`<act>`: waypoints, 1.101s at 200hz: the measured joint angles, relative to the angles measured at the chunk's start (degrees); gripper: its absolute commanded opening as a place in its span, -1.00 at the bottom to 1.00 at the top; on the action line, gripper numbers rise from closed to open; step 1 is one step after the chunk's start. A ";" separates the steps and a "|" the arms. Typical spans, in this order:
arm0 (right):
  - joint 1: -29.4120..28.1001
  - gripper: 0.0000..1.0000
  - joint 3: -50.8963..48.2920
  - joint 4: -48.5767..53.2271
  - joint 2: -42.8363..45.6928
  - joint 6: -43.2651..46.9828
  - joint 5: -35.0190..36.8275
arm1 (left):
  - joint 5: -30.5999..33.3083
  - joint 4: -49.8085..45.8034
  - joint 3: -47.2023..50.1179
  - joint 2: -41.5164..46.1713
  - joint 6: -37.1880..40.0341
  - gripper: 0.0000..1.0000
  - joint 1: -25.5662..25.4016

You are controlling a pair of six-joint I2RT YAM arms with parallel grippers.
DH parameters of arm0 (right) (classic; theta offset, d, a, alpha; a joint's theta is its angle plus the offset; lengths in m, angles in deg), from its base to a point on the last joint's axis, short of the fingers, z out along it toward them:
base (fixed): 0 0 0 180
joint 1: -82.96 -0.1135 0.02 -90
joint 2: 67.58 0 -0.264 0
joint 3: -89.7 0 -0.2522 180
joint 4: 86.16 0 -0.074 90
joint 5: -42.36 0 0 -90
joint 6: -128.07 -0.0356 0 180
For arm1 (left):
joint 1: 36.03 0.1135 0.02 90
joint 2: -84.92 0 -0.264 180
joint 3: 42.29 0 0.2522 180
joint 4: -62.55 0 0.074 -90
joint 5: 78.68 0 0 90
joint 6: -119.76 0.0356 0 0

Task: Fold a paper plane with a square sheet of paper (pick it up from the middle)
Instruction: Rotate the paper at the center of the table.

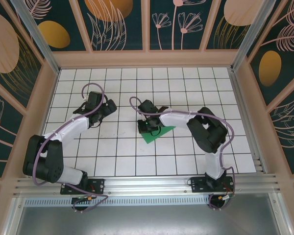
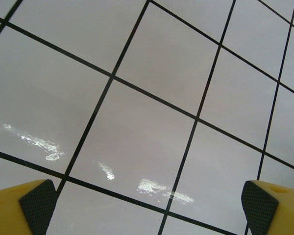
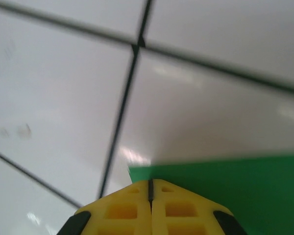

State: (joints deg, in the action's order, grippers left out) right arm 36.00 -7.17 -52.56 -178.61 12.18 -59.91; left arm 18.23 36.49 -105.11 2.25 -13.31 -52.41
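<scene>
Green paper (image 1: 160,133) lies flat under the right gripper (image 3: 150,188)
Right gripper pressed shut, tips at the paper's edge; a grip cannot be told; left gripper (image 2: 147,206) well left of the right gripper, spread wide, empty.

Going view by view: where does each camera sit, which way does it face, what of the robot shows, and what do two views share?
Top external: above and behind the bases, looking down on the gridded table; left arm and right arm whole.
Left wrist: on the left arm, facing bare table; left gripper open wide.
Right wrist: on the right arm, facing table and green paper; right gripper shut.
Shared: top external and right wrist both show the green paper.
</scene>
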 measured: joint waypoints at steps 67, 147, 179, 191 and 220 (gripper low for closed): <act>4.13 -0.01 -5.79 2.56 10.97 -19.39 13.70 | -9.75 0.28 -0.31 -2.32 4.63 0.96 0.00; 7.82 0.03 -7.74 2.08 6.78 -33.77 19.96 | -17.73 3.10 -0.22 -2.58 5.81 0.92 0.00; 8.94 -0.01 -4.85 -1.86 3.67 -30.21 19.37 | -22.51 4.39 -0.07 -3.87 5.64 0.79 0.00; 9.75 -0.03 -4.83 -5.38 2.86 -27.04 18.25 | -24.96 5.70 0.35 -4.44 5.44 0.71 0.00; 12.44 -0.13 -4.28 -12.52 0.90 -16.74 12.85 | -31.32 8.87 1.49 -7.28 4.04 0.55 -0.02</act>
State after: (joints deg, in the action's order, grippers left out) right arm 48.44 -11.46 -65.09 -177.71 -4.56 -47.06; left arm -13.09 45.37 -103.63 -5.03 -9.26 -52.44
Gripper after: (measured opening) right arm 0.455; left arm 0.804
